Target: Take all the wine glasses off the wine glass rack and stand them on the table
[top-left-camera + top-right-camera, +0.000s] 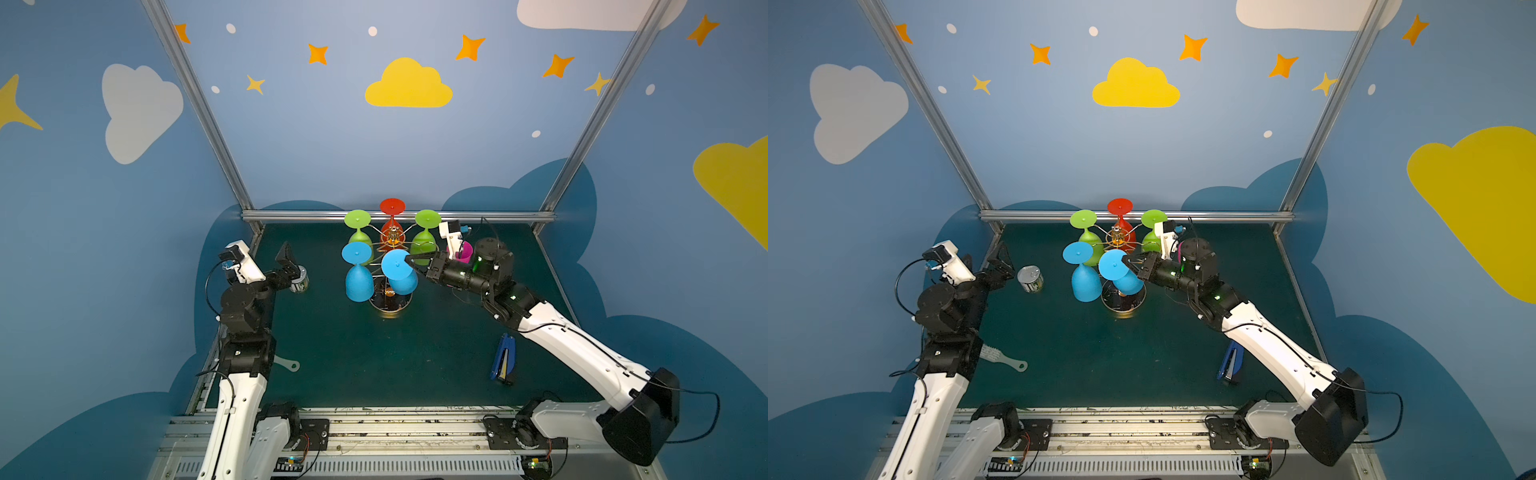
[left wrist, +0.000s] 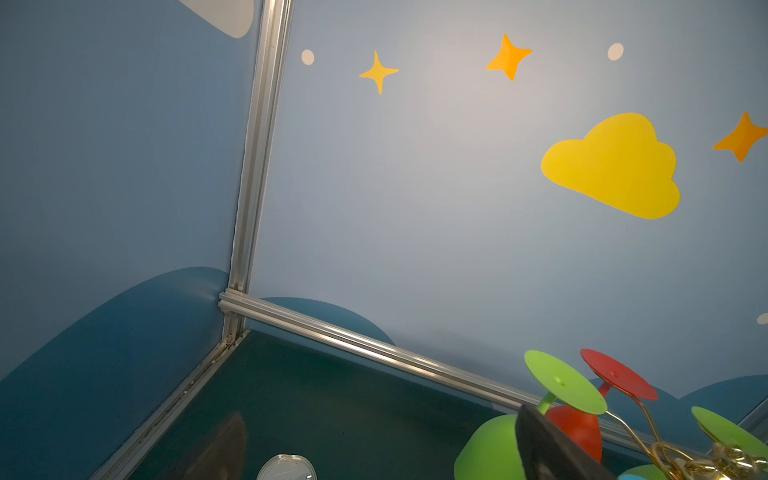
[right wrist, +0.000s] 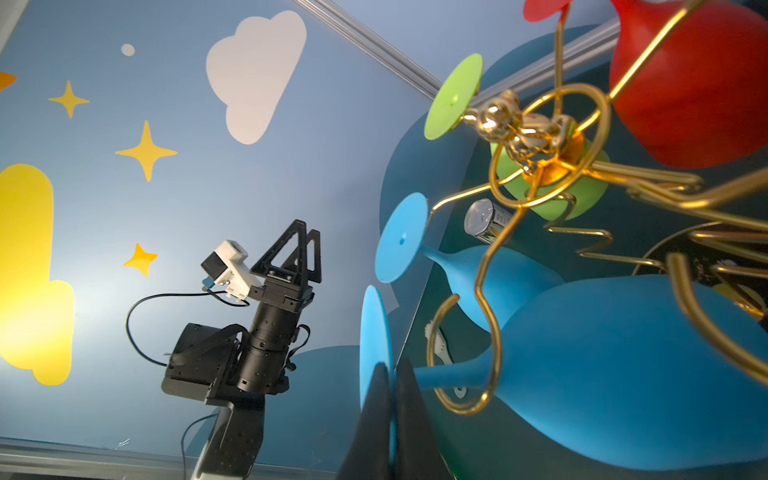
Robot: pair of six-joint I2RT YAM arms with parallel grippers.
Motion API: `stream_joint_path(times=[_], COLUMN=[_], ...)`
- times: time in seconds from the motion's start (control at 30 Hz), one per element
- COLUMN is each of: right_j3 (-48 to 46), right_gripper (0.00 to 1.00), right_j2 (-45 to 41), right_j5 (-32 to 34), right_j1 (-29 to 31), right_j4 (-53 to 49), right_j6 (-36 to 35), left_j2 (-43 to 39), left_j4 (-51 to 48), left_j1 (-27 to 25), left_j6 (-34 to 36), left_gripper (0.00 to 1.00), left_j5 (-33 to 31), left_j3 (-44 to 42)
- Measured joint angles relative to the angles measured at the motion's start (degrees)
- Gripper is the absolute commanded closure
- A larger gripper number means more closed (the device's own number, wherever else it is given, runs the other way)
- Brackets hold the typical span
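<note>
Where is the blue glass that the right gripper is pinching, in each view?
Top view: blue glass just right of centre, foot in the right gripper.
Top view: just left of centre.
Left wrist: not clearly in it.
Right wrist: fills the lower right.
Shared landmark: gold wine glass rack hub.

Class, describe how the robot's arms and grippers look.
Both the left arm and right arm have white shells over black joints. The left gripper and right gripper are black, with tapering fingers, the left's visibly hollow triangles. White wrist cameras trail looping black cables; small green lights glow on the right arm.
</note>
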Motion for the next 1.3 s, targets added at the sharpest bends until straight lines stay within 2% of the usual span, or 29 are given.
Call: stream_joint_path(times=[0.23,0.7,1.3], right_j3=[3.30,3.56,2.84], right_gripper=[1.00,1.00,1.00], right_j2=[1.86,4.11,5.03], right_j5=[-1.14,-0.44,1.86], right_j1=[0.04,-0.24,-1.14], right_j4=[-0.50,-0.24,2.99], right_j6=[-0.02,0.33,6.10], left_j2=[-0.28,-0.31,-0.31], left_j4=[0.02,0.00,0.00], left_j1=[0.00,0.00,0.00], left_j6=[0.00,0.02,0.02], left_gripper=[0.01,0.01,0.01], left_j5=[0.00,-0.02,-0.02], left_j3=[0.00,0.00,0.00])
